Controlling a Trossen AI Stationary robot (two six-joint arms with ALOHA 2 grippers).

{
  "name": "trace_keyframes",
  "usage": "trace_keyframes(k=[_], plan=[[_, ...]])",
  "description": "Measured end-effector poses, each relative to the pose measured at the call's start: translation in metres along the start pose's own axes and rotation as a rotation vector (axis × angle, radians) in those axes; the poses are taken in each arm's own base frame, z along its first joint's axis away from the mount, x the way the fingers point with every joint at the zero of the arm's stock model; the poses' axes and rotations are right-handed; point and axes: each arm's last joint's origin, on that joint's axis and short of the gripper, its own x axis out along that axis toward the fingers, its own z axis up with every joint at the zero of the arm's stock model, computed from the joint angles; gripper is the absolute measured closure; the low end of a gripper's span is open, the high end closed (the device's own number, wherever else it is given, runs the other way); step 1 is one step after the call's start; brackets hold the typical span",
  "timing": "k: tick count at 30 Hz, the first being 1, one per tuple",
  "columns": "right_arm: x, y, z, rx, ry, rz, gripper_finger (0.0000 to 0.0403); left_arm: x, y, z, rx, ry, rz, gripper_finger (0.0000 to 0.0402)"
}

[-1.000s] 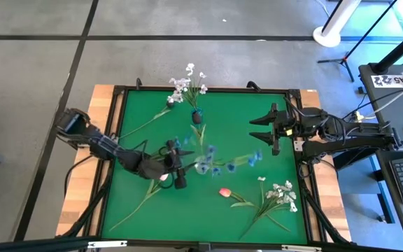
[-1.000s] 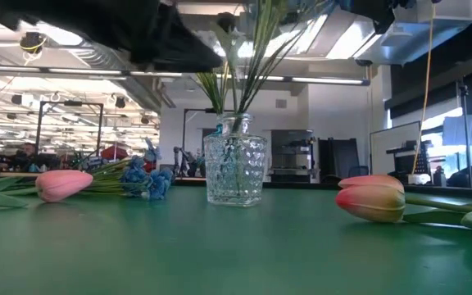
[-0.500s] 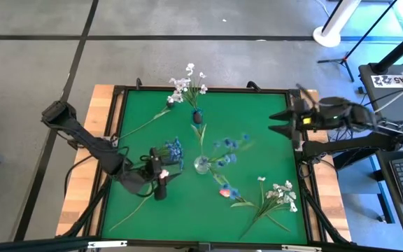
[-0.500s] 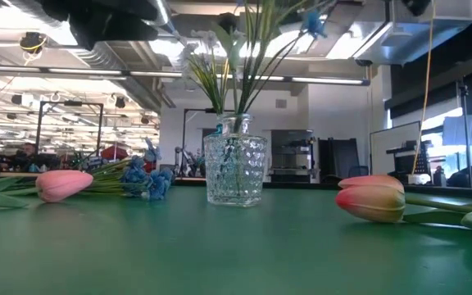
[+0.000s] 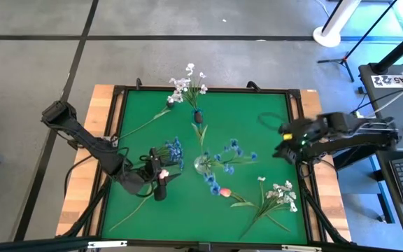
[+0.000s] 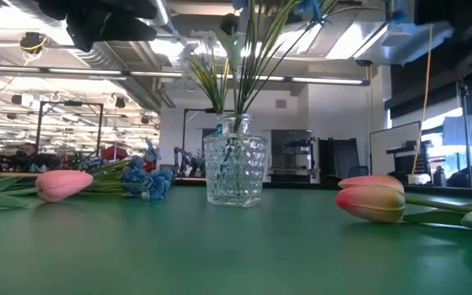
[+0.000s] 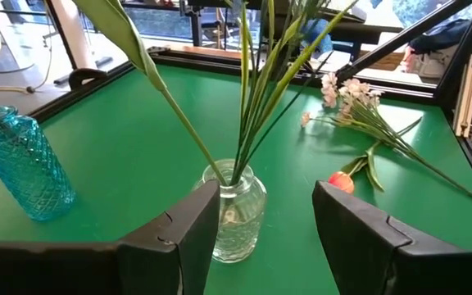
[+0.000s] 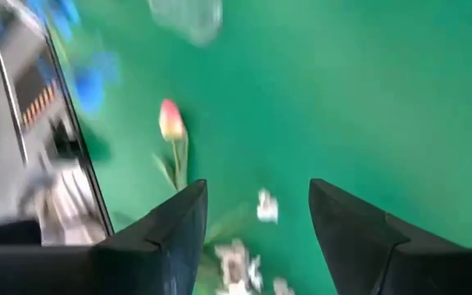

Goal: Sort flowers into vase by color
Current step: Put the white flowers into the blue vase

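Observation:
A clear glass vase (image 5: pixel 201 164) stands mid-table with blue flowers (image 5: pixel 231 150) in it, their stems in its mouth (image 7: pixel 229 172). A blue vase (image 5: pixel 196 116) farther back holds white flowers (image 5: pixel 187 84). More blue flowers (image 5: pixel 173 148) and a pink tulip (image 5: pixel 224 190) lie flat on the table, and a white bunch (image 5: pixel 280 196) lies near the right front. My left gripper (image 5: pixel 164 178) hovers open left of the clear vase (image 7: pixel 234 209), above another tulip (image 6: pixel 62 183). My right gripper (image 5: pixel 280 145) is open at the right edge, tipped down.
One dark tulip (image 5: pixel 149 119) lies on the table at the back left. The black frame (image 5: pixel 114 126) rims the green table. In the left wrist view the blue vase (image 7: pixel 24 164) stands beside the clear one.
My left gripper has drawn back from the clear vase toward the table's left edge and risen a little, rolling as it went. The blue flowers in the vase have swayed and spread out. My right gripper has tipped downward, rolled, and shifted toward the near edge.

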Motion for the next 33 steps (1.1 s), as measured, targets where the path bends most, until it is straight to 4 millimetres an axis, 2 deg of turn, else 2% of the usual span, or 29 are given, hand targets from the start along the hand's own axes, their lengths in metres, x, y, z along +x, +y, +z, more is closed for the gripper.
trace_keyframes(k=[6,12,16,23,27,33], plan=[[0.040,0.011,-0.019,-0.111,0.149,-0.010,0.0189,0.000,0.000,0.000,0.000,0.000,-0.001,0.0209],[0.078,0.049,-0.038,-0.313,0.139,0.145,0.0189,0.000,0.000,0.000,0.001,0.000,0.000,0.0209],[0.101,0.070,-0.060,-0.446,0.214,0.156,0.0189,0.000,0.000,0.000,0.003,0.001,0.000,0.0209],[0.150,0.093,-0.105,-0.662,0.318,0.140,0.0189,0.000,0.000,0.000,0.005,0.001,0.000,0.0209],[0.174,0.097,-0.124,-0.710,0.361,0.118,0.0189,0.002,0.001,0.000,0.003,0.001,0.008,0.0209],[0.200,0.083,-0.136,-0.729,0.462,-0.047,0.0189,0.007,0.006,0.002,-0.003,0.001,0.034,0.0209]])
